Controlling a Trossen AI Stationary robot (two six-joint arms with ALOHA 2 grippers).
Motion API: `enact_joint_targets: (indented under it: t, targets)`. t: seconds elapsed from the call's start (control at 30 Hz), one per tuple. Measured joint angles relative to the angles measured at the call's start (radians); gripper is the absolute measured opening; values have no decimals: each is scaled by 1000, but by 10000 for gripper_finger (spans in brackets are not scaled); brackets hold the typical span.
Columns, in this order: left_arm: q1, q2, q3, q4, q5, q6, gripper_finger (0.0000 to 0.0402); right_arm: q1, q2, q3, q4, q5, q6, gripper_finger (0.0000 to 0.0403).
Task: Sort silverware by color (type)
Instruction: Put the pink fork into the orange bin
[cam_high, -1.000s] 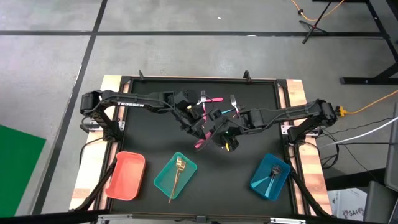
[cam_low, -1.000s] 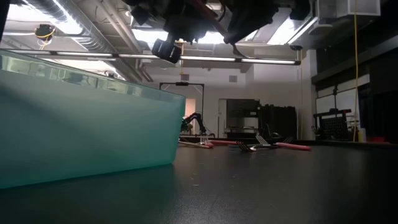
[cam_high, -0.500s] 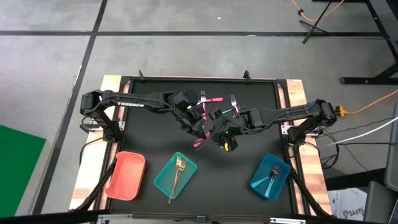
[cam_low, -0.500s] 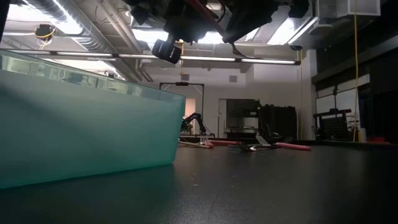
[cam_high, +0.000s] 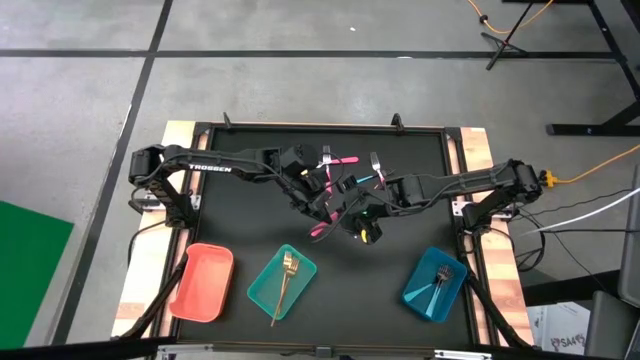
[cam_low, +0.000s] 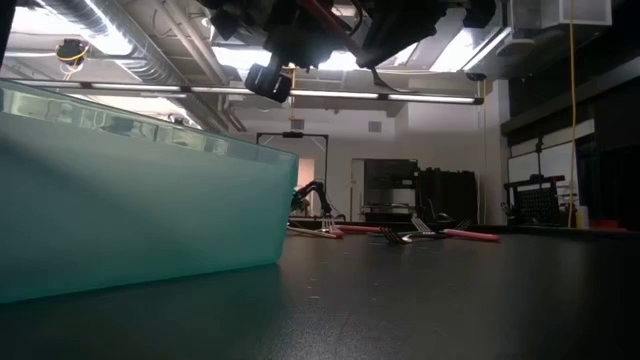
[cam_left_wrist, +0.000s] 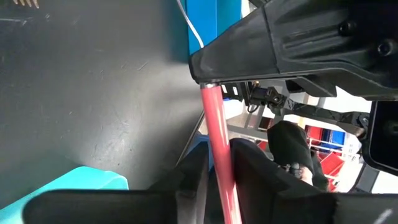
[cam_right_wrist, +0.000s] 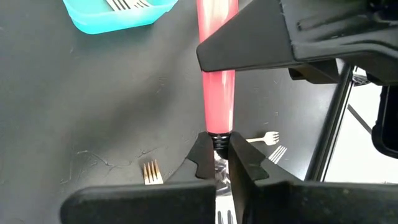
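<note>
Pink-handled utensil (cam_right_wrist: 217, 93) pinched between left tool (cam_left_wrist: 214, 177) and right tool (cam_right_wrist: 217, 163).

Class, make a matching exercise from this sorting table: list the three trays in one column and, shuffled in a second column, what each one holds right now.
Column 1:
1. red tray
2. teal tray
3. blue tray

Column 2:
A. dark-looking cutlery, apparently a fork
B. gold utensil poking over the edge
C. nothing visible inside

Pairs: 1-C, 2-B, 3-A
</note>
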Motion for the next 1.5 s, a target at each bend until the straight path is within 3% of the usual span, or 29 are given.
enact_joint_targets:
  t: [0.23, 0.53, 1.07, 1.2, 1.5]
  targets:
    - [0, 1, 0, -6, 7, 2, 39, 0, 0, 0, 0, 0, -4, 3]
    - [0, 1, 0, -5, 10, 2, 36, 0, 0, 0, 0, 0, -7, 3]
    - [-6, 1, 0, 5, 8, 7, 79, 0, 0, 0, 8, 7, -34, 3]
    - [-7, 1, 0, 4, 9, 5, 82, 0, 0, -1, 17, 57, -29, 3]
    - [-7, 1, 0, 1, -1, 7, 82, 0, 0, -1, 18, 49, -32, 3]
